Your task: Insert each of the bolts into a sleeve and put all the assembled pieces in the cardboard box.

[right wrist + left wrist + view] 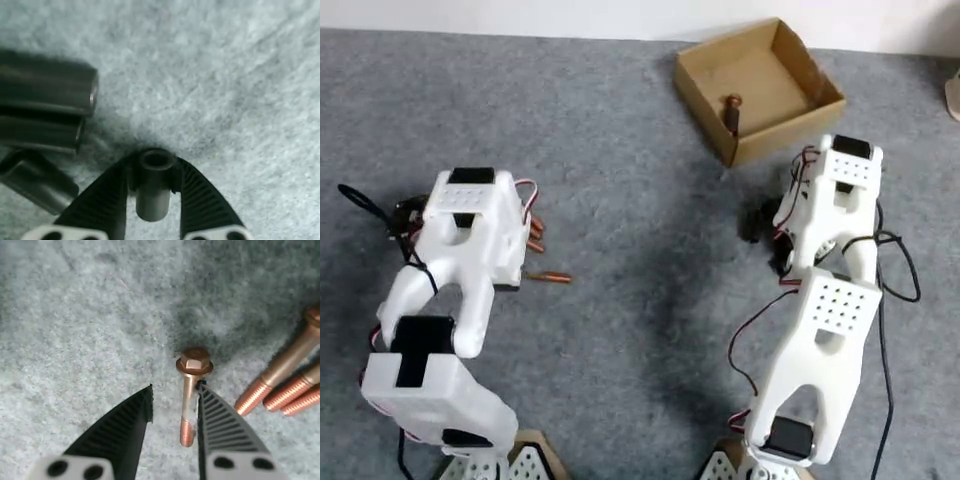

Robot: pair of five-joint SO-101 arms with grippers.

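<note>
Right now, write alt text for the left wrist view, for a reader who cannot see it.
The left tool, open, hangs low over grey carpet with one copper bolt lying between its black ribbed fingers, close against one of them, hex head pointing away. Three more bolts lie off to one side.

grey felt mat (640,200) underneath everything; pale object (954,95) at right edge
</note>
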